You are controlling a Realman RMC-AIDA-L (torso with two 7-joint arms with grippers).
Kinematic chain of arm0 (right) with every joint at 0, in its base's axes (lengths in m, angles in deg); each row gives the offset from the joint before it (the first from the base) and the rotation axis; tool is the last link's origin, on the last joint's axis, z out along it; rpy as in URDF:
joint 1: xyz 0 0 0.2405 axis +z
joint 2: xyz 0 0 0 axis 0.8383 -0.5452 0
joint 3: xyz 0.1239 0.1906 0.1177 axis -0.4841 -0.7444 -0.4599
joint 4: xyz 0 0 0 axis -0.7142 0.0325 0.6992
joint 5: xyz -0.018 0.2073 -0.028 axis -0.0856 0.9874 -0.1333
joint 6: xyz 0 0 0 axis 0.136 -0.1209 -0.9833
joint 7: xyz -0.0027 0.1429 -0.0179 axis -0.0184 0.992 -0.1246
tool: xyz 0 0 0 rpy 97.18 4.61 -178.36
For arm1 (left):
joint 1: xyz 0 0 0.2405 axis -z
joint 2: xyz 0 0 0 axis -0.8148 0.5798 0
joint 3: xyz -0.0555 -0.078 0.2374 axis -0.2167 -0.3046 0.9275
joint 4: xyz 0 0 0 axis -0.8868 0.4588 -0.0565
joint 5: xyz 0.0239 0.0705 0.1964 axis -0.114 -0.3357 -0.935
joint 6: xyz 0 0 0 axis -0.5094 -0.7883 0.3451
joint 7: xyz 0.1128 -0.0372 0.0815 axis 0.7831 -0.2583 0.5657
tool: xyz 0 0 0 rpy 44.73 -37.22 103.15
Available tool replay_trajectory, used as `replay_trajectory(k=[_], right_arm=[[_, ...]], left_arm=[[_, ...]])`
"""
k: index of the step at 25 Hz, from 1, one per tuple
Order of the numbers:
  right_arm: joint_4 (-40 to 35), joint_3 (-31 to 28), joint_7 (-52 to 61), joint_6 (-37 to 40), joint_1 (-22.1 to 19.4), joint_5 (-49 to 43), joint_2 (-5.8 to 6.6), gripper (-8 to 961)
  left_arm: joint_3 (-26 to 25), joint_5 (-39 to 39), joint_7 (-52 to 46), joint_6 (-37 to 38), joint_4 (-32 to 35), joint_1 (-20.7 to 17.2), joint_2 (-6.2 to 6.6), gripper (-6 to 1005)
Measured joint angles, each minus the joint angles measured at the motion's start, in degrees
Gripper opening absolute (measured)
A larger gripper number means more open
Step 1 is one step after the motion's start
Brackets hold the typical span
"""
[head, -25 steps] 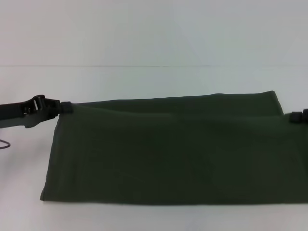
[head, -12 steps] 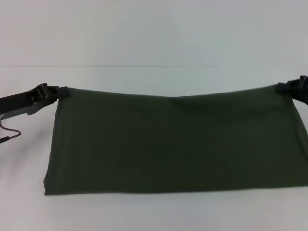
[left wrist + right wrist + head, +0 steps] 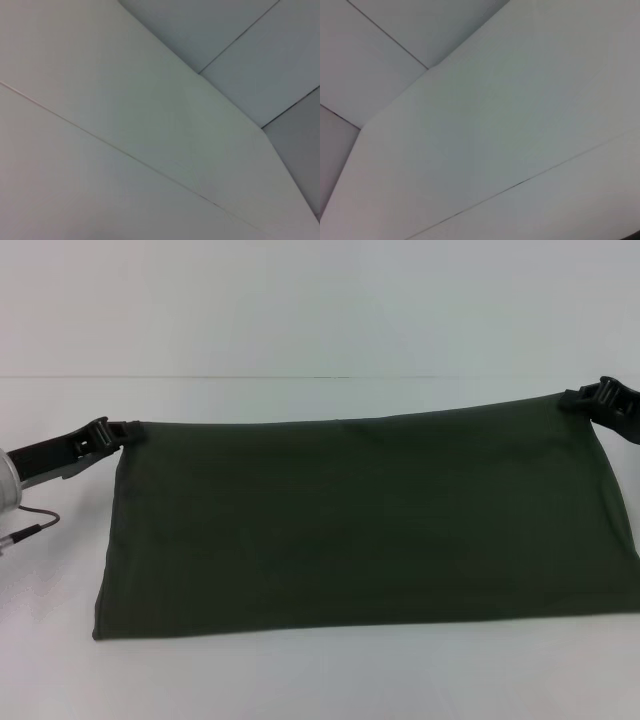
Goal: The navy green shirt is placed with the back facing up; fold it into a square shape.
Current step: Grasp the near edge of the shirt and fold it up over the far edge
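The navy green shirt [image 3: 360, 525] shows in the head view as a wide dark olive band, plain side toward me. Its top edge is stretched taut and lifted between both grippers, and its lower edge rests on the white table [image 3: 300, 680]. At the shirt's upper left corner, my left gripper [image 3: 128, 430] is shut on the cloth. At the upper right corner, slightly higher, my right gripper [image 3: 572, 398] is likewise shut on the cloth. Neither wrist view shows shirt or fingers, only white table surface and grey floor.
A thin cable [image 3: 30, 520] hangs below the left arm at the left edge. A seam in the white table top runs across the head view behind the shirt. The left wrist view shows the table edge [image 3: 235, 107] with grey floor tiles beyond.
Both grippers have pulled the shirt's top edge taut. The right gripper rose and moved inward from the frame edge; the sagging fold along the top has flattened out.
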Motion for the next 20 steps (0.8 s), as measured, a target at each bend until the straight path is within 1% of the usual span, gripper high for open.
replay_trajectory(k=[2,3,4,6,13,18,19,20], right_arm=[[0.06,0.12,-0.79,-1.73,0.17,0.03,-0.69,42],[0.1,0.14,-1.19,-2.66,0.26,0.04,-1.03,42],[0.12,0.17,-1.39,-3.51,0.34,0.04,-1.34,42],[0.17,0.22,-1.76,-5.05,0.49,0.34,-1.98,42],[0.58,0.24,-3.09,-8.69,0.87,1.6,-3.26,43],[0.72,0.24,-6.07,-9.75,1.01,2.26,-4.1,43],[0.76,0.24,-8.5,-9.96,0.77,3.96,-4.53,43],[0.76,0.24,-8.5,-9.96,0.77,3.96,-4.53,43]], left_arm=[[0.0,0.37,1.07,-1.88,-0.04,0.09,-0.69,43],[0.0,0.37,1.07,-1.88,-0.04,0.09,-0.69,43],[0.01,0.9,2.24,-3.6,-0.31,0.28,-1.21,43],[0.01,1.63,3.13,-4.34,-0.49,0.38,-1.58,51],[0.01,3.51,5.21,-6.7,-0.67,0.77,-2.67,78],[0.01,6.92,8.32,-8.81,-0.77,0.68,-4.45,97],[-0.07,8.86,9.89,-10.13,-0.76,0.46,-5.2,101],[-0.09,9.49,10.47,-10.6,-0.77,0.36,-5.51,105]])
